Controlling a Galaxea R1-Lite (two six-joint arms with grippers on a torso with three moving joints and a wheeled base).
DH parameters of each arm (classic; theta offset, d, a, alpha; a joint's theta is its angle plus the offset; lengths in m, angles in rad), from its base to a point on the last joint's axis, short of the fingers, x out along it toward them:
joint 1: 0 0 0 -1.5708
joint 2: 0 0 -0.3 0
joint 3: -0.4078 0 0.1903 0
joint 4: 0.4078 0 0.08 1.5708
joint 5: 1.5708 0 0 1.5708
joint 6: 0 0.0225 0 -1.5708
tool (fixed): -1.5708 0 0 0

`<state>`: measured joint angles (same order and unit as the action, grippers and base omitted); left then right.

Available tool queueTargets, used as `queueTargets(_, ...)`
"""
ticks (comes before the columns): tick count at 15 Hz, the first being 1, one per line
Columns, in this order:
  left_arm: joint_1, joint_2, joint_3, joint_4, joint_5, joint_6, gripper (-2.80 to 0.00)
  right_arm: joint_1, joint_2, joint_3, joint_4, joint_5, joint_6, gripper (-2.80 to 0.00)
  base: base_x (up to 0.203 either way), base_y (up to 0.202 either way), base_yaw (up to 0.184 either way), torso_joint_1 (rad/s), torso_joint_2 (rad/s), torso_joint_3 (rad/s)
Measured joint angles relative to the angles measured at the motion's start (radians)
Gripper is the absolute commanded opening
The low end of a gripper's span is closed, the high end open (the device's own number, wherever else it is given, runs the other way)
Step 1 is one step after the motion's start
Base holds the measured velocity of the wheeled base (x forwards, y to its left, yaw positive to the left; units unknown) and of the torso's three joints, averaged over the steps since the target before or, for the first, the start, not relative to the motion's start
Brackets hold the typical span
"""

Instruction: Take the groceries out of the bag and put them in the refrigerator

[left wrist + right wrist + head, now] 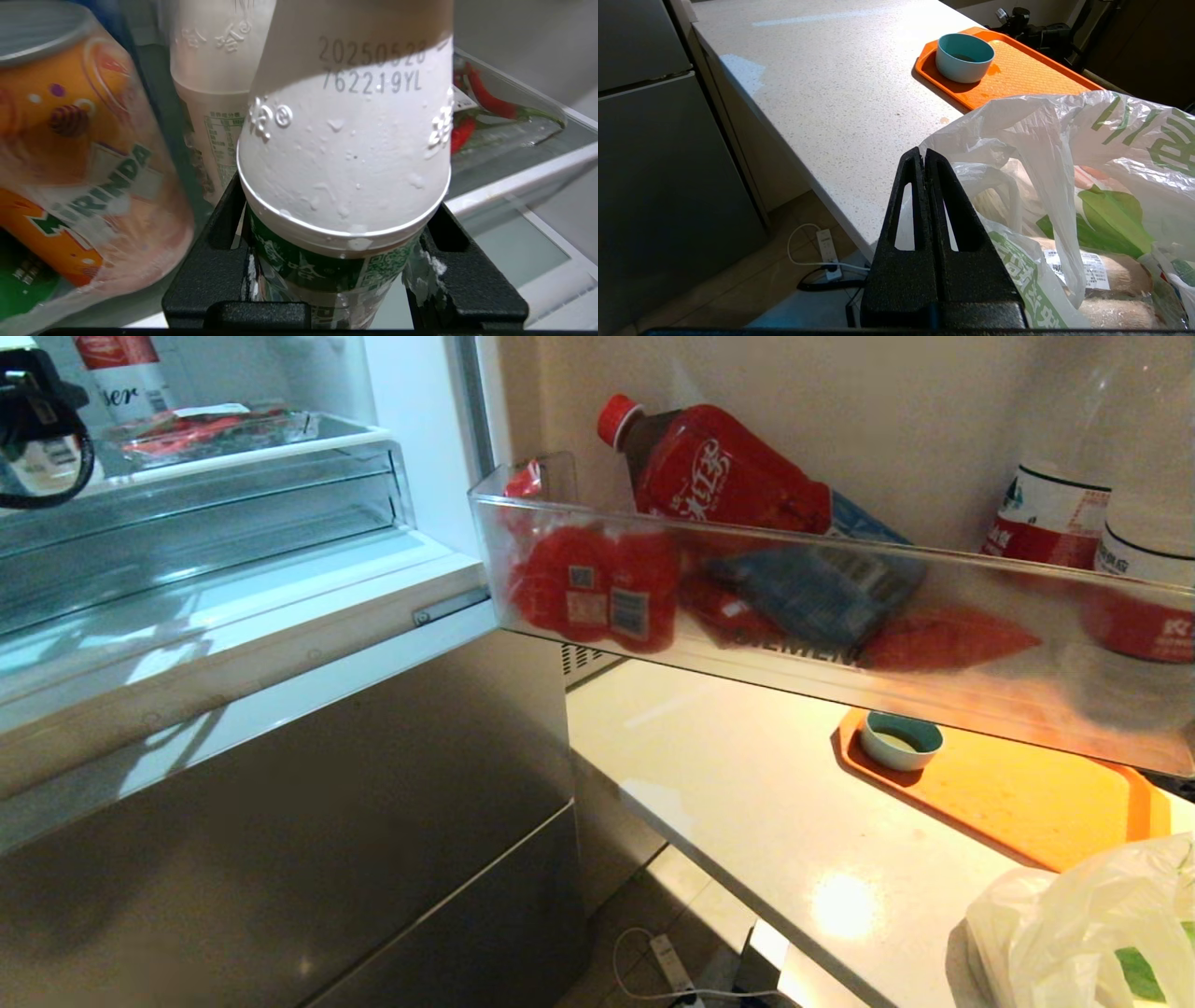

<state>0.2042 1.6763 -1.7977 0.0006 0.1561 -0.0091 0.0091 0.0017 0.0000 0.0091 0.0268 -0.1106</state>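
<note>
The left gripper is inside the refrigerator, its two black fingers clamped on either side of a white bottle with a green label — the bottle stands upright between them above a clear shelf. In the left wrist view an orange soda can sits at about nine o'clock from the bottle, just beside it, and a second white bottle stands behind at eleven o'clock. A clear tray of red chillies lies at about two o'clock on the same shelf.

In the head view the open door's bin holds red packs and a tilted red bottle. Below it is the pale counter, with an orange tray carrying a small teal bowl.

The bag sits on the counter at four o'clock from the tray, open, with wrapped packs and something green inside. The right gripper hangs at the counter's edge just beside the bag — its fingers pressed together, holding nothing.
</note>
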Motion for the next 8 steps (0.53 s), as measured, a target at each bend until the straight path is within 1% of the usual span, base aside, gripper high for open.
queueTargets(8,0.001,0.026,0.000,-0.054,0.000,0.001,-2.80,0.000,0.000,0.000,0.000,-0.001,0.000,-2.80,0.000,0.000,0.000,0.000,0.00,0.000)
